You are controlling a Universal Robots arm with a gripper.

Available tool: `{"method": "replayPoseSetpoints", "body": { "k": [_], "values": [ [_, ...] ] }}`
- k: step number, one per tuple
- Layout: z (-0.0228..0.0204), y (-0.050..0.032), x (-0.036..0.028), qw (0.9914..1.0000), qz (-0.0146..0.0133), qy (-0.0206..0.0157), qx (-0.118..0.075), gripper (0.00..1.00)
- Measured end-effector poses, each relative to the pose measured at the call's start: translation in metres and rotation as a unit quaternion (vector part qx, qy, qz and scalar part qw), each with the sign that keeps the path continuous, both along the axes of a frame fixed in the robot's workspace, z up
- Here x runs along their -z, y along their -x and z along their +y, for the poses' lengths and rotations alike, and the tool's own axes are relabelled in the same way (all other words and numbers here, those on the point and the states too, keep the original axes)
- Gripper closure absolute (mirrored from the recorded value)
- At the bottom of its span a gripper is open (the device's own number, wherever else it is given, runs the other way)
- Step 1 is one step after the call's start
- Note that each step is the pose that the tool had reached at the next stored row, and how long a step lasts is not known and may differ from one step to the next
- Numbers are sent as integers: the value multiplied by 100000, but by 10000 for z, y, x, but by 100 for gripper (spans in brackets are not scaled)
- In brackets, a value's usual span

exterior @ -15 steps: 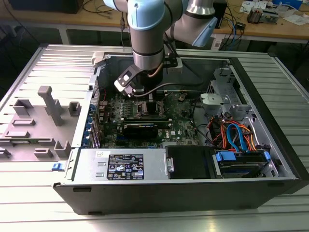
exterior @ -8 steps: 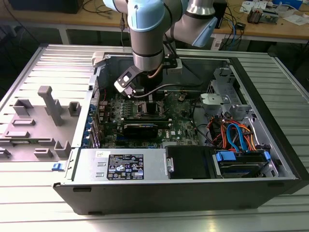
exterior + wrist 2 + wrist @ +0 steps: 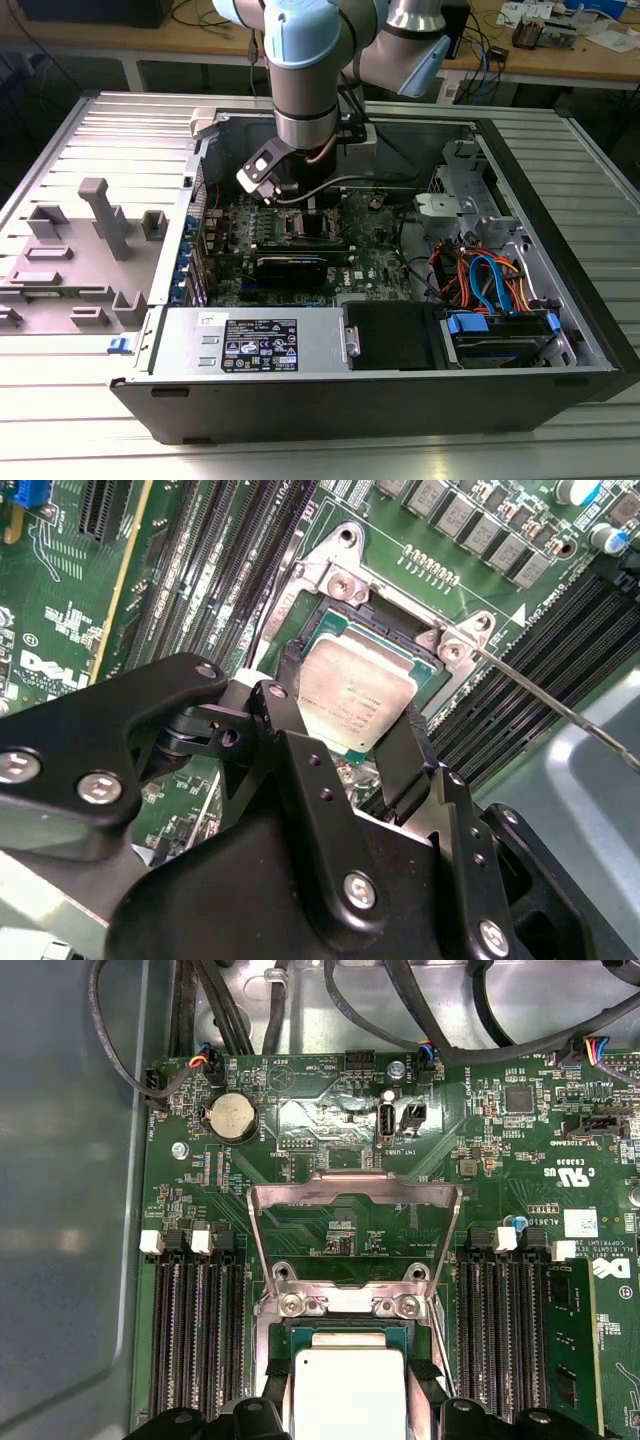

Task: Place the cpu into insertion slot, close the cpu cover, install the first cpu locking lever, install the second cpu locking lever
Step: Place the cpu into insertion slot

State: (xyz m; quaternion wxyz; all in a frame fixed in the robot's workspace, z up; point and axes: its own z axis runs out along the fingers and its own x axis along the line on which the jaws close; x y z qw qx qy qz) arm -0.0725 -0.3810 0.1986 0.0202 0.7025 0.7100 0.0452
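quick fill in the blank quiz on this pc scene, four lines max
1. The cpu lies in the ____.
2. The hinged cover is ____.
3. The gripper is nearest to the ____.
4. The board is ____ in colour.
Missing words: slot; open; cpu; green.

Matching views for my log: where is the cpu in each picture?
Exterior view: hidden beneath the gripper, mid green board.
Second wrist view: the cpu lies in the insertion slot, mid-picture.
First wrist view: cpu beside the hinge of the raised cpu cover.
Shared landmark: black memory slots flanking it in both wrist views.
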Motion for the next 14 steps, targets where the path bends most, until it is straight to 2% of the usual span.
{"method": "replayPoseSetpoints", "body": {
  "k": [4, 14],
  "values": [
    [0, 0, 22, 100000, -7, -10, 44, 46],
    [3, -2, 31, 100000, -44, -70, 44, 45]
  ]
}}
